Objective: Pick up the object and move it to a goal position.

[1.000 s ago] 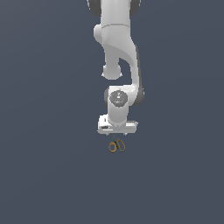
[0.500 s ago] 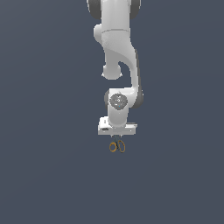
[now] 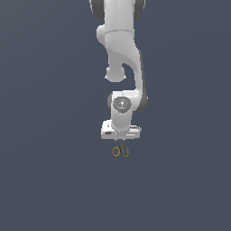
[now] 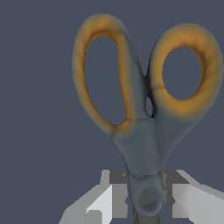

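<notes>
A: Where's the arm?

B: White arm (image 3: 121,67) comes down from the top of the exterior view, wrist pointing straight down. Gripper (image 3: 120,143) sits right over the scissors (image 3: 120,150), which lie on the dark blue-grey surface (image 3: 54,171) slightly below centre of that view.

A: Scissors orientation?

B: Two orange-yellow ring handles (image 3: 120,151) stick out below the hand in the exterior view, side by side. The blades are under the hand there and can't be seen.

A: Wrist view?

B: Scissors (image 4: 144,113) fill most of it. One elongated ring (image 4: 103,72), one rounder ring (image 4: 186,74), both orange fading to dark grey at the shanks, which meet at the pivot (image 4: 148,197). The blades run out of the frame past the pivot.

A: Fingers?

B: One finger (image 4: 111,199) on each side of the pivot. Gap is narrow, both sit just beside the pivot section. Actual contact I can't confirm; the edges are too close to call.

A: So gripped or not?

B: Can't tell from these. The fingers bracket the scissors at the pivot, that's all that shows.
</notes>
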